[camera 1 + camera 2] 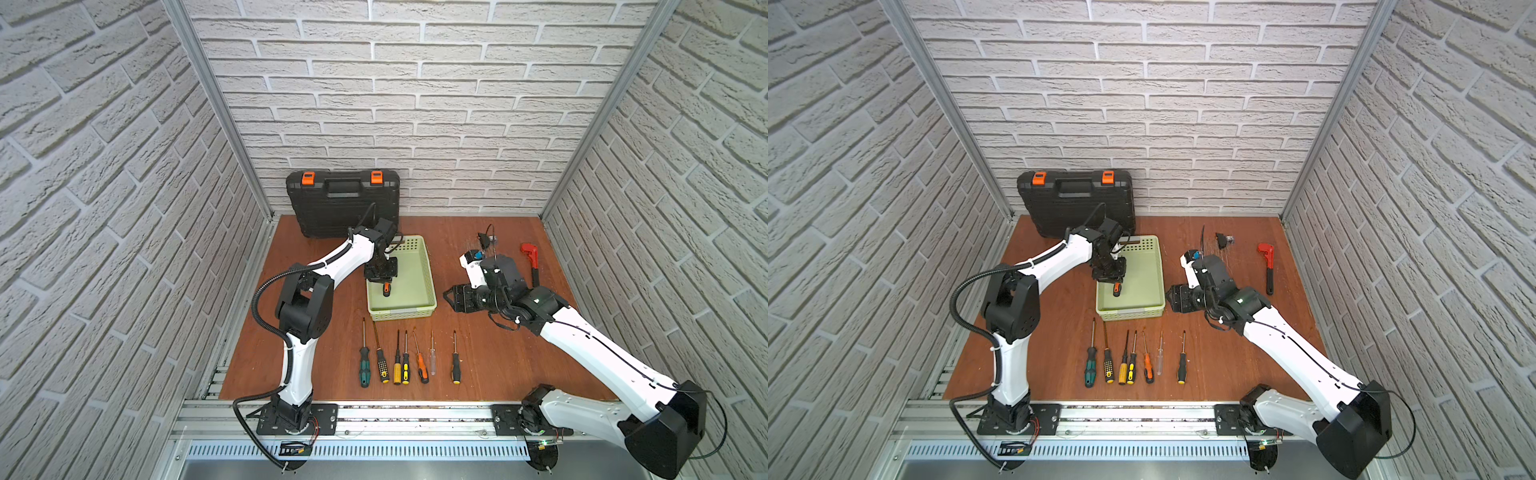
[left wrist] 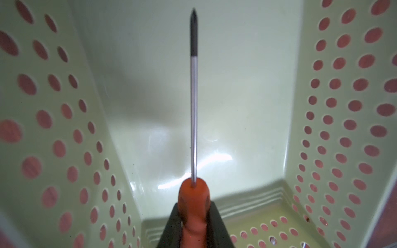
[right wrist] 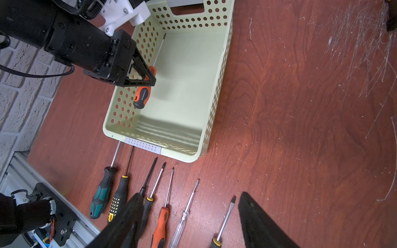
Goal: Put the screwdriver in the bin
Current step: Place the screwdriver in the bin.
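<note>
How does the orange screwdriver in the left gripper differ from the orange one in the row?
The held screwdriver is clamped by the left gripper; the row's orange screwdriver lies untouched. The held one is inside the bin; the other is on the table outside it. Both have orange-and-black handles.

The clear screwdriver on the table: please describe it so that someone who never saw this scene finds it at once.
On the brown table, between the pale green bin and the front rail, seven screwdrivers lie in a row. The clear screwdriver is second from the end nearer the right arm, between an orange-handled one and a black-and-yellow one. It alone has a see-through handle.
</note>
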